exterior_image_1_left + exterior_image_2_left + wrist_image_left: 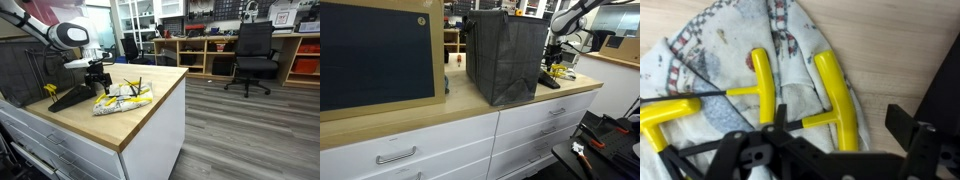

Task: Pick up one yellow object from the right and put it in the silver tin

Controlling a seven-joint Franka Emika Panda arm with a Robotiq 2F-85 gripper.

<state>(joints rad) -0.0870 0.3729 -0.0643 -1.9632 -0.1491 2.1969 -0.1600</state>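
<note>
The hand (810, 140) hovers spread wide and empty above a yellow T-handled key (833, 92) lying on a patterned cloth (700, 50) on the wooden surface (160, 85). Current step, by judgement: approach. Next move requires descending and closing across one handle. The silver tin cannot be made out in any view.

A workshop-lab: cluttered wooden shelving (195, 50), a black office chair (250, 55), a drawered workbench (165, 85).
</note>
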